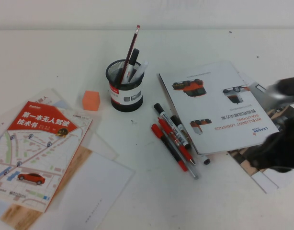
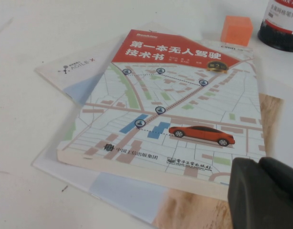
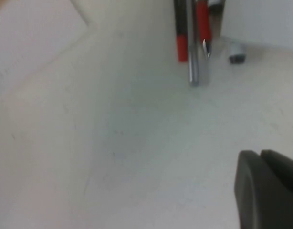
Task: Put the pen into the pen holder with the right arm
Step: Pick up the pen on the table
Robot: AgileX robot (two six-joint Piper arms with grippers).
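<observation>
High view: black mesh pen holder (image 1: 124, 88) upright at upper centre on the white desk (image 1: 152, 196), several pens already standing in it. Orange cube (image 1: 91, 100) just left of it. Loose pens lying just right of centre, below the holder; among them the pen (image 1: 169, 147), red cap, dark barrel, leftmost of the group, beside an all-red pen (image 1: 176, 140) and a white marker (image 1: 172, 124). White brochure (image 1: 218, 106) at right, its edge over the pen group. Map book (image 1: 36, 153) on papers at lower left. Right arm (image 1: 279, 143) blurred at right edge; claw state impossible to tell.

Left wrist view: left claw (image 2: 266, 195) at lower right corner, dark fingers pressed together, gripping nothing, above the map book.

Right wrist view: right claw (image 3: 268, 188) at lower right, over bare desk; open or not, cannot tell. Pen ends at top centre.
</observation>
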